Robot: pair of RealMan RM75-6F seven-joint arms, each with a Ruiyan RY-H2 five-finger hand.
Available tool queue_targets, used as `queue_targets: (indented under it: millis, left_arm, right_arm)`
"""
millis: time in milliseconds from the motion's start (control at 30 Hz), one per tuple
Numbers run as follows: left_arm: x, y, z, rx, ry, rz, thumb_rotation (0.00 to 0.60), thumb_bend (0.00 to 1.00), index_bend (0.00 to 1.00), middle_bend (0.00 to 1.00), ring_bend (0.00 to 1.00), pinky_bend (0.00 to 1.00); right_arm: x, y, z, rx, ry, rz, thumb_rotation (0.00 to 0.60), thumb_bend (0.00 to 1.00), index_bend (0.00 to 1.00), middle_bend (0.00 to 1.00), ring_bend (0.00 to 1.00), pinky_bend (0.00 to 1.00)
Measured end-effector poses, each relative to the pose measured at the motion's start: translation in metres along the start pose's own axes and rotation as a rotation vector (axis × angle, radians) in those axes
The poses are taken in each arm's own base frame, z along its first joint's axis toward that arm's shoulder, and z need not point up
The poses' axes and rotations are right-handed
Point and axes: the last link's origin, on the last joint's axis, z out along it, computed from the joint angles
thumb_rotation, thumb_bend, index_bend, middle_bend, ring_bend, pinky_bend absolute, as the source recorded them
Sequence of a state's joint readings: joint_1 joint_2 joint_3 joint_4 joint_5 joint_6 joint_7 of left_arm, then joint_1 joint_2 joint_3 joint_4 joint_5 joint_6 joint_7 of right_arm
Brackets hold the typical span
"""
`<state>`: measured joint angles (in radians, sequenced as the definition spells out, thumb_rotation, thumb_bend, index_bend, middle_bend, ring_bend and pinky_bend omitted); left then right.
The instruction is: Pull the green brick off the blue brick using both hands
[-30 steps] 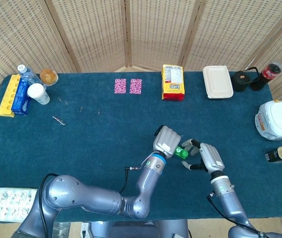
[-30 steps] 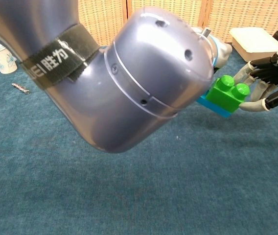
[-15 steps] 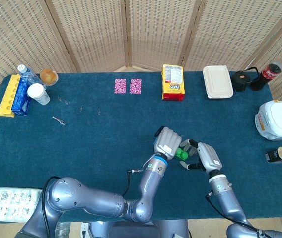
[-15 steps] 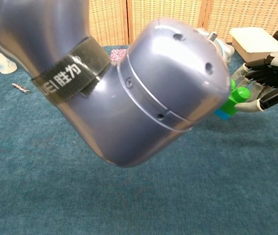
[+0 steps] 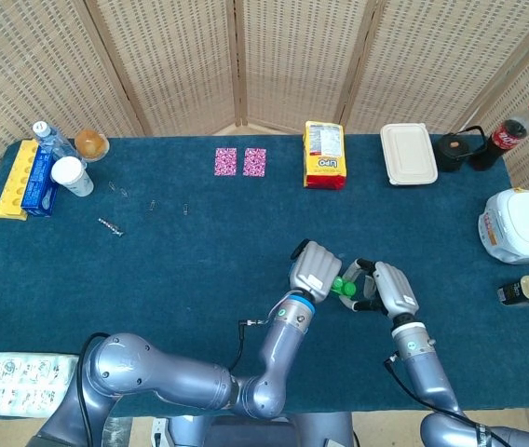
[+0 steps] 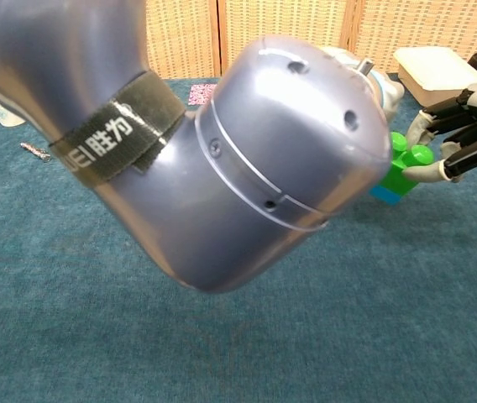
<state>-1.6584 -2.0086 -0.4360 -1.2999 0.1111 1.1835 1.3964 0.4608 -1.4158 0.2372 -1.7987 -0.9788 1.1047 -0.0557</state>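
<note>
Gripping the stacked bricks from both sides above the table [image 5: 153,261]: left hand [image 5: 314,270] is holding the blue brick [image 6: 384,195], right hand [image 5: 392,290] is curling its fingers [image 6: 427,171] on the green brick [image 6: 403,163]. Green is sitting on blue, studs tilting up-right toward the right hand; long axis unclear.

Bare cloth [image 5: 199,251] around hands — clutter [image 5: 55,172] far off.

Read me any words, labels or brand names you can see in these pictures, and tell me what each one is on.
"胜为": white characters on the dark strap around the grey robot arm, chest view.
Yellow snack packet: red label with large letters, too blurred to read reliably.
Blue box, cola bottle label, white paper cup: print too small to read.
</note>
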Motion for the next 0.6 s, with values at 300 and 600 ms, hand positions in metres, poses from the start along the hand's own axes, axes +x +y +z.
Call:
queue_targets:
  millis: [300, 600]
  left_arm:
    - [-0.0016, 0.0011, 0.0003, -0.015, 0.006, 0.012, 0.6, 0.35, 0.7, 0.59, 0.51, 0.55]
    - [-0.003, 0.0023, -0.0003, -0.028, 0.018, 0.035, 0.6, 0.35, 0.7, 0.58, 0.51, 0.55]
  right_arm:
    - [-0.0007, 0.0031, 0.0023, -0.007, 0.002, 0.009, 0.6, 0.32, 0.61, 0.69, 0.78, 0.64]
    - [0.0001, 0.0052, 0.0044, -0.007, 0.006, 0.012, 0.6, 0.33, 0.65, 0.71, 0.8, 0.69]
